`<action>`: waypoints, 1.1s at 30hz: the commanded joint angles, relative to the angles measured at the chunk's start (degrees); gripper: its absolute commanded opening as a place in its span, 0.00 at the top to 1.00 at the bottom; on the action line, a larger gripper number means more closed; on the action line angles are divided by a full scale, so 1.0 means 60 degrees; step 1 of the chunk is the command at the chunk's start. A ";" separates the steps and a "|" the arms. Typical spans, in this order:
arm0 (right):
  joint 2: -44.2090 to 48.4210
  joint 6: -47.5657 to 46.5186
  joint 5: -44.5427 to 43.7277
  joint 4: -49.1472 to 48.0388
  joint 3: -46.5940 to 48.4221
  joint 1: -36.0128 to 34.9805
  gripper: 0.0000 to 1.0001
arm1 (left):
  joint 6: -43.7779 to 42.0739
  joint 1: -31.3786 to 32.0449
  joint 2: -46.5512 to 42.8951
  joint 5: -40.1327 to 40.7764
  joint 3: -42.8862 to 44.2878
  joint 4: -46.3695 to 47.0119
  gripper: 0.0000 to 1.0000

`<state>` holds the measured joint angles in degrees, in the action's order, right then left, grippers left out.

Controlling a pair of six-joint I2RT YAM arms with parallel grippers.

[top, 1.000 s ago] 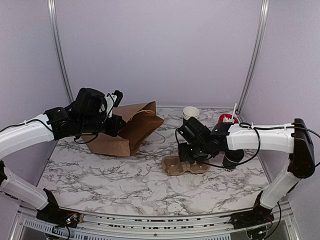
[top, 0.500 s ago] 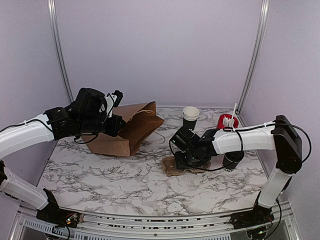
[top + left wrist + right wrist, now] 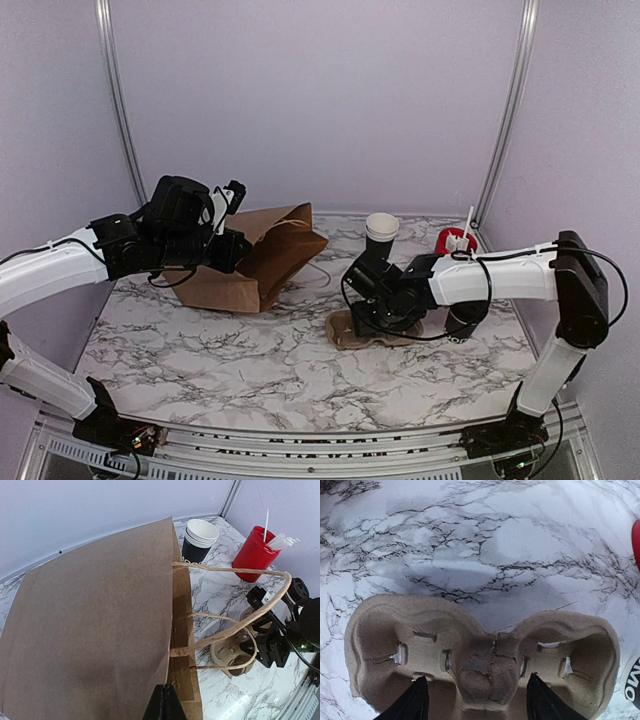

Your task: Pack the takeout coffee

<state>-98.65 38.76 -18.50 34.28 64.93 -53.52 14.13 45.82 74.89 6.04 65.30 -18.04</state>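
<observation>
Marble table (image 3: pixel 200 350), sticks (image 3: pixel 282 541) in red cup (image 3: pixel 252 555), left jaws pinching bag (image 3: pixel 90 630), right jaws wide.

No legible txt; white lettering on black cup (image 3: pixel 633 682) cut off.

Left gripper (image 3: pixel 163 706) seemingly pinched, right gripper (image 3: pixel 479 700) spread.

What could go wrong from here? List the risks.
1. The right gripper straddles, open, the cracked middle ridge of the moulded brown pulp two-cup carrier; pinching there may tear it.
2. The small black paper takeout cup stands close beside the carrier; the gripper's swing could tip it.
3. The twine handles hang across the mouth of the brown paper bag that the left gripper pinches; the carrier may snag.
</observation>
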 commanded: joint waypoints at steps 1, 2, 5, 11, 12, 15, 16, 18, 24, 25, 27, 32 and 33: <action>0.0311 0.0025 -0.0234 0.0360 0.0256 -0.0088 0.34 | -0.0052 -0.0005 -0.0104 -0.0055 0.0232 0.0107 1.00; 0.0277 0.0039 -0.0230 0.0352 0.0178 -0.0078 0.34 | -0.0058 -0.0005 -0.0104 -0.0055 0.0231 0.0108 1.00; 0.0203 0.0051 -0.0068 0.0094 -0.0138 -0.0016 0.32 | -0.0055 -0.0005 -0.0116 -0.0045 0.0222 0.0098 1.00; -0.0210 -0.0043 0.0568 -0.0736 -0.0483 0.0214 0.30 | -0.0041 -0.0005 -0.0133 -0.0084 0.0225 0.0094 1.00; -0.0281 -0.0057 0.0590 -0.0801 -0.0452 0.0229 0.30 | -0.0041 -0.0005 -0.0141 -0.0071 0.0223 0.0092 1.00; -0.0448 -0.0045 0.0532 -0.0836 -0.0347 0.0247 0.35 | -0.0041 -0.0005 -0.0170 -0.0048 0.0235 0.0064 1.00; -0.0451 -0.0037 0.0481 -0.0819 -0.0320 0.0248 0.37 | -0.0041 -0.0005 -0.0184 -0.0041 0.0224 0.0057 1.00; -0.0401 -0.0041 0.0349 -0.0821 -0.0303 0.0249 0.40 | -0.0053 -0.0005 -0.0192 -0.0011 0.0221 0.0039 1.00; -0.0304 -0.0088 0.0240 -0.0696 -0.0176 0.0277 0.54 | -0.0049 -0.0005 -0.0149 -0.0040 0.0263 0.0039 1.00; -0.0239 -0.0088 0.0211 -0.0683 -0.0172 0.0277 0.55 | -0.0041 0.0002 -0.0148 -0.0037 0.0275 0.0034 1.00; -0.0135 -0.0102 0.0159 -0.0637 -0.0145 0.0276 0.57 | -0.0062 -0.0005 -0.0135 -0.0051 0.0276 0.0031 1.00; 0.0258 -0.0191 -0.0058 -0.0486 -0.0015 0.0242 0.61 | -0.0055 -0.0005 -0.0105 -0.0120 0.0289 0.0021 1.00; 0.0386 -0.0215 -0.0122 -0.0452 0.0011 0.0223 0.61 | -0.0055 -0.0005 -0.0104 -0.0127 0.0288 0.0012 1.00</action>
<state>-99.81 38.30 -17.12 30.76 62.33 -52.21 14.13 45.82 74.91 6.00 65.43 -18.28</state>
